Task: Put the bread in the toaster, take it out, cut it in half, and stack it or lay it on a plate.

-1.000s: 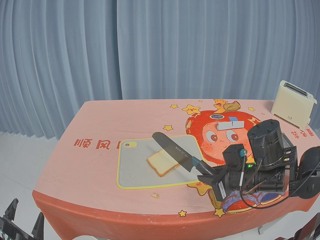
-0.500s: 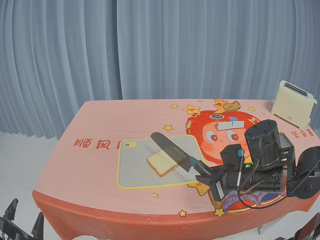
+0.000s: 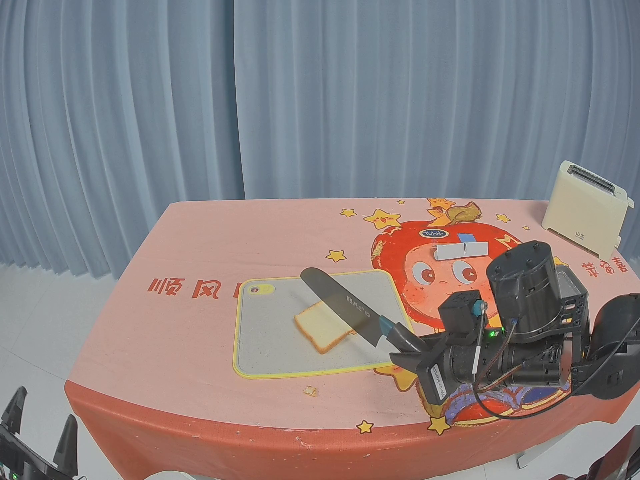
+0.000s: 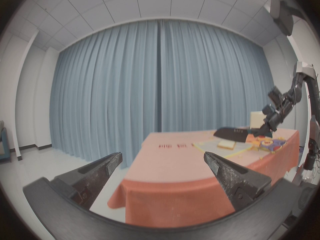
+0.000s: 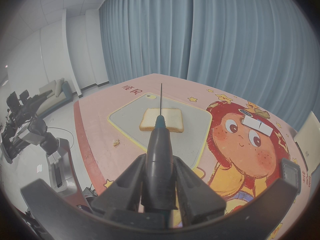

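Head view: right pincer (image 3: 408,349) grips knife (image 3: 343,301) over bread (image 3: 319,329) on board (image 3: 267,341).

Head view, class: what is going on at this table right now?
The right gripper holds a black knife by its handle, the blade poised over a slice of bread that lies flat on the cutting board. The bread looks uncut. The toaster stands at the table's far right corner. The left gripper is open and empty, off the table's left side.
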### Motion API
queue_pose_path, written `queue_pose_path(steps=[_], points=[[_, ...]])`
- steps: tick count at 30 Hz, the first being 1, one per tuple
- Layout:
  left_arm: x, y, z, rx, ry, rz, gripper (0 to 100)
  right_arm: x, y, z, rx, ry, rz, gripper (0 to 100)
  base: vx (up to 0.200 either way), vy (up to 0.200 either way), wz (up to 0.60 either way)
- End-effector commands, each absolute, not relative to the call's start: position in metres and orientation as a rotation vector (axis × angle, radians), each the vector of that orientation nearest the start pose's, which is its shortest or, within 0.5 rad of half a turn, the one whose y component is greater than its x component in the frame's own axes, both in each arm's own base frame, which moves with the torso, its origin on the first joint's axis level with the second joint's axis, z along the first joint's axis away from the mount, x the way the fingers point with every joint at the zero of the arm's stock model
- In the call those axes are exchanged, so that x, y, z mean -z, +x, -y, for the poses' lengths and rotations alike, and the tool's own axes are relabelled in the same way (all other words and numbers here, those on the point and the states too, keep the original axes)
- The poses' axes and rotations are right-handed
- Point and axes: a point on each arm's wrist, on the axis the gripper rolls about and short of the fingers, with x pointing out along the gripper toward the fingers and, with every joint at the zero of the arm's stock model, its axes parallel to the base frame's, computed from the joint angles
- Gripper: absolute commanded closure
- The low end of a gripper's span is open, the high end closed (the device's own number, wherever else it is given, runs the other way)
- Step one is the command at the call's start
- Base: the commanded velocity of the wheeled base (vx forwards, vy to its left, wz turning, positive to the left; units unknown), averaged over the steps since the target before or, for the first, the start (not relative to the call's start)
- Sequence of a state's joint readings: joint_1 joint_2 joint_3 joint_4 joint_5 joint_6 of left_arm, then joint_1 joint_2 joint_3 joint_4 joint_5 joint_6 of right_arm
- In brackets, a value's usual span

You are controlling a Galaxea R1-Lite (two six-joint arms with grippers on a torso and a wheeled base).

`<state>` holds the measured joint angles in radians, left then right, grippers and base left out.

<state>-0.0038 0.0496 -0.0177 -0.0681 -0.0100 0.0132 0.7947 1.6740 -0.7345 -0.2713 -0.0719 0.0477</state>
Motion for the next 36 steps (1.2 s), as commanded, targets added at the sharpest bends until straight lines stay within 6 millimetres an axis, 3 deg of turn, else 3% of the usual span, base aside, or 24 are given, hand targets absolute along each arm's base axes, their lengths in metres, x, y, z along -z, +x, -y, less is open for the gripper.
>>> queue_pose_path(steps=[1,7,11,15,24,36], points=[[-0.099,-0.020,0.000,0.016,0.014,0.169,0,-0.138,0.193,-0.196,-0.682,-0.243,-0.637,100,0.000,0.000,0.00],[-0.100,-0.021,0.001,0.054,0.004,0.163,0,-0.139,0.194,-0.196,-0.681,-0.243,-0.634,100,0.000,0.000,0.00],[-0.116,-0.029,0.006,0.266,-0.010,0.228,0,-0.138,0.193,-0.196,-0.682,-0.244,-0.637,100,0.000,0.000,0.00],[-0.127,-0.024,0.007,0.320,-0.036,0.183,0,-0.139,0.193,-0.196,-0.682,-0.243,-0.634,100,0.000,0.000,0.00],[-0.170,0.014,0.008,0.373,-0.061,0.014,0,-0.138,0.192,-0.195,-0.683,-0.246,-0.636,100,0.000,0.000,0.00],[-0.188,0.079,0.016,0.610,-0.063,-0.027,0,-0.139,0.193,-0.196,-0.684,-0.245,-0.633,100,0.000,0.000,0.00]])
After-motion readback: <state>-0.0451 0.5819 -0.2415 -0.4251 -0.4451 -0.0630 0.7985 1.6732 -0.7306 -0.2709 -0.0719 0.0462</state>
